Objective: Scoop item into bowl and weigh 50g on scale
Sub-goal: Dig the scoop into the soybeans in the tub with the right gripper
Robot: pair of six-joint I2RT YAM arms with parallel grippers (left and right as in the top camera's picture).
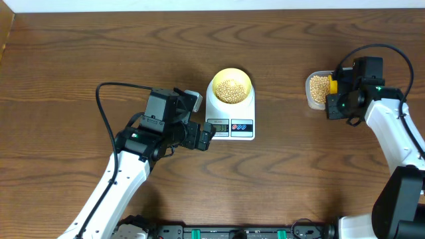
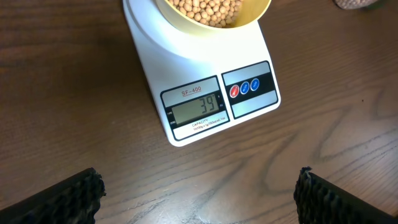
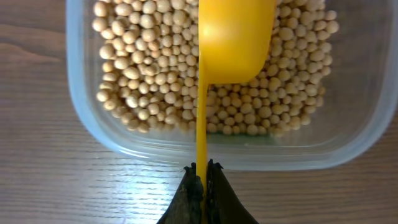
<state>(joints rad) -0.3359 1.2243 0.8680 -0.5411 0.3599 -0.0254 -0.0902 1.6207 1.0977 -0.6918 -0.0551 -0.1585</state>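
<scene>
The pale-yellow bowl (image 1: 247, 81) of soybeans (image 1: 231, 91) stood on the white digital scale (image 1: 216, 111). In the overhead view the scale's long axis ran 12 to 6 o'clock, with its display (image 2: 200, 107) at 6 reading 39. The left gripper (image 2: 199, 196) hung wide apart and empty at the scale's 7 o'clock. The right gripper (image 3: 202, 171) was clamped on the handle of the yellow scoop (image 3: 233, 37). In the right wrist view the scoop pointed to 12 over the clear tub (image 3: 81, 115), possibly touching its beans.
</scene>
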